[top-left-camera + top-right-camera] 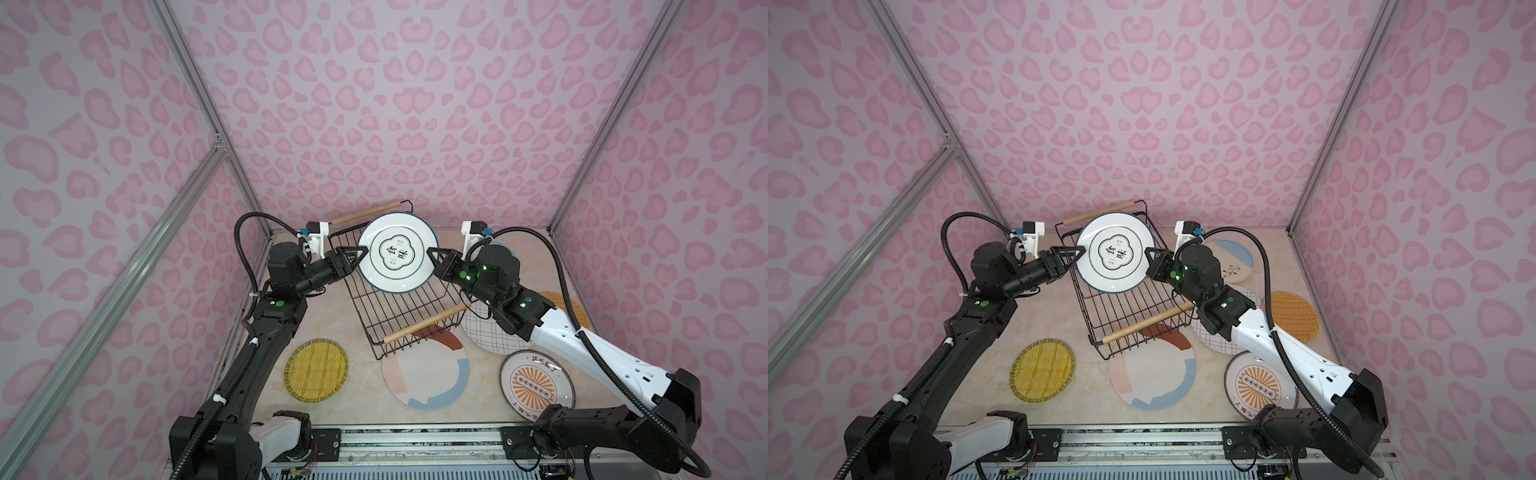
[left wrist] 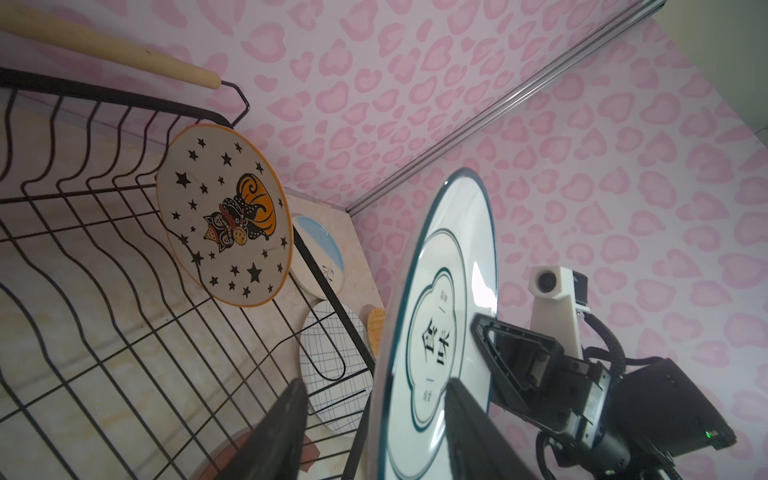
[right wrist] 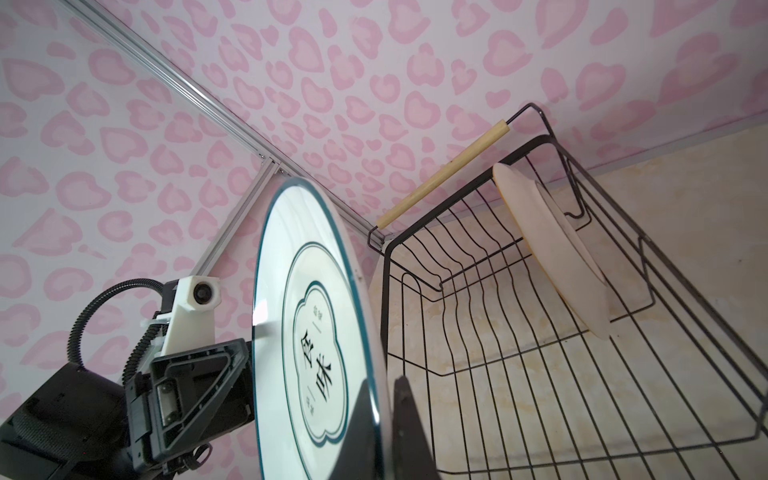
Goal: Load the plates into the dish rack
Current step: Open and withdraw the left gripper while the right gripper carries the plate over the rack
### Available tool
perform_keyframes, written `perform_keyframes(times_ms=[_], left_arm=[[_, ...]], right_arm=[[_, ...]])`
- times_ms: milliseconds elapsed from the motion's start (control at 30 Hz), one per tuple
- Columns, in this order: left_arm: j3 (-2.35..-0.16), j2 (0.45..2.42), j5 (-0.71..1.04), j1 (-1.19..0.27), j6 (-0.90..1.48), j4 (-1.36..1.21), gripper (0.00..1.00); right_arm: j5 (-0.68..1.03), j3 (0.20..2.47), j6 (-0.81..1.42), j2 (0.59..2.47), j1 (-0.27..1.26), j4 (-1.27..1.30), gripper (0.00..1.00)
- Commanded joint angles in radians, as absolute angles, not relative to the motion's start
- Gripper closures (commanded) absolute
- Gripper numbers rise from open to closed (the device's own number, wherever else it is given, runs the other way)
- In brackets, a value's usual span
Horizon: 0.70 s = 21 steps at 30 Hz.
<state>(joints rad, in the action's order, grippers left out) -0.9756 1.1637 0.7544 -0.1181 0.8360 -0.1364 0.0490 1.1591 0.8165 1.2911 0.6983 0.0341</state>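
A white plate with a dark rim (image 1: 397, 257) (image 1: 1115, 255) hangs upright over the far half of the black wire dish rack (image 1: 409, 320) (image 1: 1125, 320). My right gripper (image 1: 432, 252) (image 3: 384, 380) is shut on its right edge. At the plate's left edge my left gripper (image 1: 362, 251) (image 2: 376, 380) is open, its fingers standing apart on either side of the rim. A starred plate (image 2: 224, 216) (image 3: 552, 249) leans upright at the rack's far end, hidden in both top views.
Flat on the table lie a yellow woven-look plate (image 1: 316, 370), a colour-blocked plate (image 1: 426, 374), an orange sunburst plate (image 1: 536, 384), a blue-gridded plate (image 1: 482, 328), an orange woven-look plate (image 1: 569, 307) and a cream-and-blue plate (image 1: 1231, 262). Pink walls close three sides.
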Motion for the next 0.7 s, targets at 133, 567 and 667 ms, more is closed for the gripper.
perform_keyframes(times_ms=[133, 567, 667], left_arm=[[-0.954, 1.063, 0.731, -0.037, 0.843, -0.184, 0.02], [-0.943, 1.013, 0.736, 0.018, 0.847, -0.228, 0.02], [-0.938, 1.029, 0.736, 0.037, 0.867, -0.230, 0.02]], right_arm=[[-0.119, 1.255, 0.655, 1.284, 0.703, -0.114, 1.00], [-0.443, 1.662, 0.340, 1.569, 0.762, -0.351, 1.00], [-0.500, 1.729, 0.271, 1.640, 0.773, -0.359, 1.00]])
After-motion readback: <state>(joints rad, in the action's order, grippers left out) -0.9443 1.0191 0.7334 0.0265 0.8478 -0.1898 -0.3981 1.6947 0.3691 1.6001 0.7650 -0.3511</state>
